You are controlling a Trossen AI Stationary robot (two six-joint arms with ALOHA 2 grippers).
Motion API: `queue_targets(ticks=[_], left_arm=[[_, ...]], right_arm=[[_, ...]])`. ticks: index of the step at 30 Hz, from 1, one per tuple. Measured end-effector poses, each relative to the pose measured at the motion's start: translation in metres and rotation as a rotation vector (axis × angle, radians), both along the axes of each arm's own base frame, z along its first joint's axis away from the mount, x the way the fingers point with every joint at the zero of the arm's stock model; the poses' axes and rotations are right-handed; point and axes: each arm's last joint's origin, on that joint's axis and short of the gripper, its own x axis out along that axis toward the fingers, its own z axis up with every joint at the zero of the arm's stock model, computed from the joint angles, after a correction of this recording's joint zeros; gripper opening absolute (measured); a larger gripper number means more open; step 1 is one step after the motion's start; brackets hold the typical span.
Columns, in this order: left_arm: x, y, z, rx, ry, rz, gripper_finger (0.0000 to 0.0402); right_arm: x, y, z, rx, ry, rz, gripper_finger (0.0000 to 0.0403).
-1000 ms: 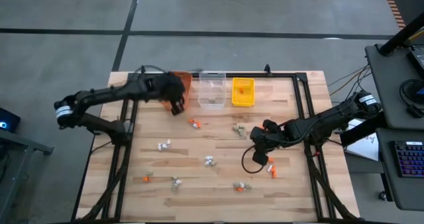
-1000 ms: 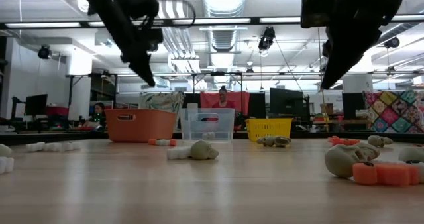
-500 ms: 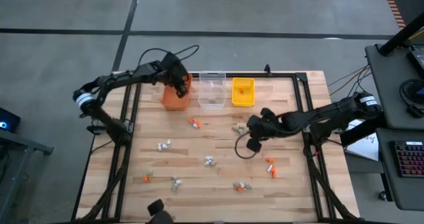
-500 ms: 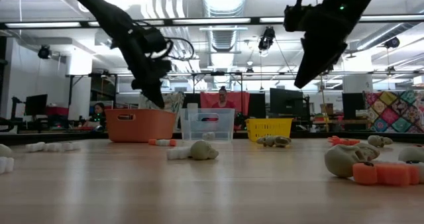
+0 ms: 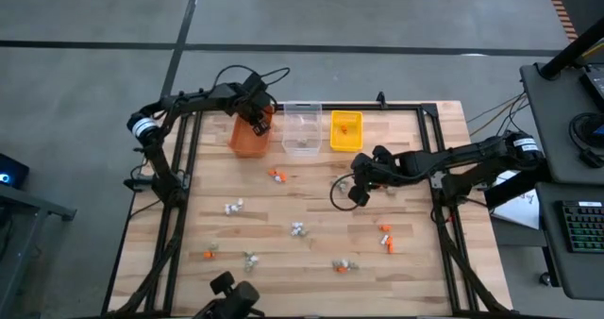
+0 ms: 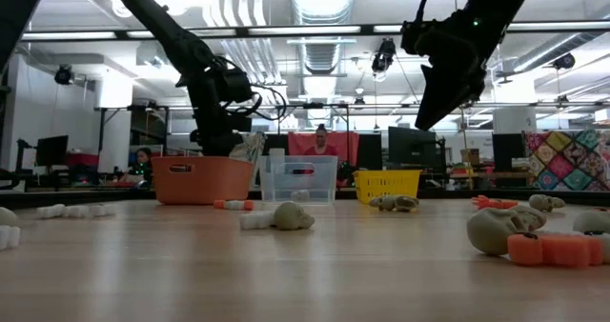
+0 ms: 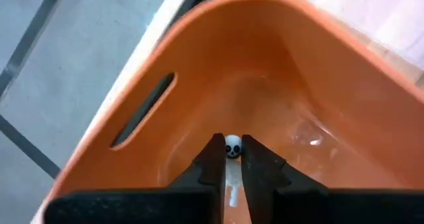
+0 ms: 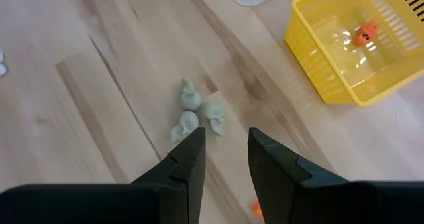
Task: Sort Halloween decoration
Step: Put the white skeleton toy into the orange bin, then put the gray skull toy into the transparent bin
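Note:
The Halloween decoration is many tiny trinkets scattered on the wooden table. My left gripper (image 7: 230,143) reaches down into the orange bin (image 5: 243,140) at the far left, shut on a white skeleton trinket (image 7: 232,148). My right gripper (image 8: 225,141) hovers open above the table's middle right, touching nothing. A grey-tan trinket cluster (image 8: 196,115) lies on the wood just beyond its fingertips. In the high view that cluster (image 5: 340,182) sits left of the right gripper (image 5: 356,191). My left gripper pinches the white skeleton's skull between its two fingers; the thin body hangs below the skull. The fingers slant steeply down from above into the orange bin. The trinket is held over the bin's inside, apart from its floor.
A clear bin (image 5: 302,128) and a yellow bin (image 5: 346,144) holding an orange trinket (image 8: 366,32) stand right of the orange one. Loose trinkets lie around: orange (image 5: 276,176), white (image 5: 233,207), white (image 5: 298,229), orange (image 5: 385,239), grey-tan (image 5: 344,265).
My left gripper has carried the white trinket toward the far edge and sunk over the orange bin. My right gripper has swung toward the far edge and a little left, nearer the grey-tan cluster, staying open.

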Motion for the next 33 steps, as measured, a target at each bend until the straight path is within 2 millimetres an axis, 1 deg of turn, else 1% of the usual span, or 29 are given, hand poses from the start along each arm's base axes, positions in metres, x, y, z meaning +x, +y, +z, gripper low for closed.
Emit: queue_targets(ticks=[8,12,15,19,22,26,30,33], left_arm=[[-0.003,-0.003,0.001,-0.034,0.033,0.009,0.008],[-0.004,-0.005,0.003,-0.047,0.037,0.022,0.0099],[-0.007,-0.008,0.011,-0.046,0.018,0.03,0.0102],[-0.01,-0.016,0.03,-0.037,-0.056,0.036,0.0101],[-0.012,-0.029,0.047,-0.039,-0.159,0.001,0.0095],[-0.014,-0.055,0.067,-0.028,-0.333,-0.073,0.0088],[-0.017,-0.088,0.079,0.01,-0.469,-0.14,0.0083],[-0.02,-0.115,0.081,0.037,-0.56,-0.194,0.0082]], right_arm=[[0.0,0.0,0.0,0.001,-0.003,-0.001,0.0102],[0.0,0.0,0.0,0.01,-0.009,-0.016,0.0102],[0.0,0.0,0.0,0.016,-0.014,-0.027,0.0102],[0.0,0.0,0.0,0.036,-0.028,-0.061,0.0102],[0.001,0.0,0.001,0.052,-0.043,-0.086,0.0102],[0.003,0.001,0.002,0.074,-0.083,-0.111,0.0102],[0.007,0.001,0.004,0.095,-0.133,-0.119,0.0102],[0.011,0.002,0.007,0.125,-0.18,-0.104,0.0102]])
